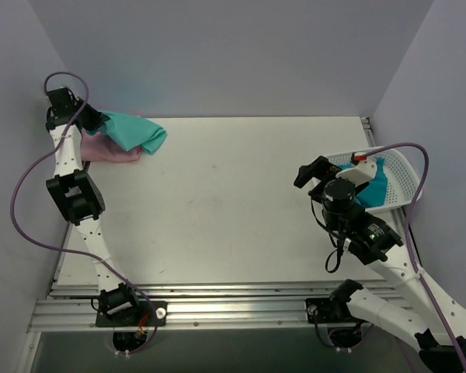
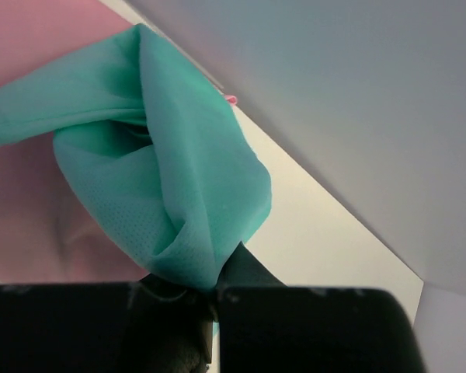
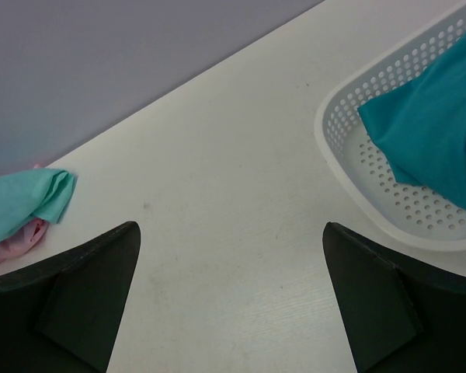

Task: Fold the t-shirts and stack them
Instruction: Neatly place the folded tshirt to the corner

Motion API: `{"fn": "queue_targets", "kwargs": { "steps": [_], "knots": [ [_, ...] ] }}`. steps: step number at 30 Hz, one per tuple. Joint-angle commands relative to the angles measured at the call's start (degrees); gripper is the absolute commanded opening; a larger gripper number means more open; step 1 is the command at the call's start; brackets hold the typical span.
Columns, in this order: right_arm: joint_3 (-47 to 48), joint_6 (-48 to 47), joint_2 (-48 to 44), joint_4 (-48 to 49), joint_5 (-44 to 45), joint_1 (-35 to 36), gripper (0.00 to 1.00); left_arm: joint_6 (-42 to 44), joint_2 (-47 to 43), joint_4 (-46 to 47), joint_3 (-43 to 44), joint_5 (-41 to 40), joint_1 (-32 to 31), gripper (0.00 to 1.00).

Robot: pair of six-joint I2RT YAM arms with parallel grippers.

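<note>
The mint-green t-shirt [image 1: 136, 132] lies bunched at the far left corner, partly over the pale pink t-shirt [image 1: 109, 149]. My left gripper [image 1: 89, 120] is shut on a fold of the mint cloth [image 2: 179, 179], which rises from between the jaws [image 2: 213, 299]; pink cloth [image 2: 31, 217] lies behind it. The darker teal t-shirt [image 1: 373, 186] sits crumpled in the white mesh basket [image 1: 404, 167] on the right. My right gripper [image 1: 311, 172] hovers just left of the basket, open and holding nothing [image 3: 229, 264]. The teal shirt [image 3: 435, 124] shows at its upper right.
The basket's rim [image 3: 349, 179] is close to my right gripper's right finger. Grey walls enclose the table on the left, back and right. Bare white tabletop [image 1: 233, 202] spreads between the two arms.
</note>
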Motion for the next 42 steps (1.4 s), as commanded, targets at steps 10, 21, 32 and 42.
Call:
{"fn": "queue_targets", "kwargs": {
  "steps": [10, 21, 32, 42],
  "knots": [
    [-1.6, -0.9, 1.4, 2.7, -0.9, 0.6, 0.99, -8.1, -17.8, 14.3, -33.4, -8.0, 6.3, 0.02],
    [-0.9, -0.9, 3.9, 3.1, -1.7, 1.3, 0.99, -16.7, -25.2, 22.8, -56.5, -14.2, 13.0, 0.52],
    [-1.2, -0.5, 3.2, 2.6, -0.6, 1.7, 0.99, -15.5, -22.9, 32.5, -58.0, -7.5, 11.3, 0.64],
    [-1.4, 0.0, 5.2, 2.8, 0.9, 2.4, 0.99, 0.3, -47.9, 35.8, -58.0, -14.8, 0.4, 0.71]
  ]
}}
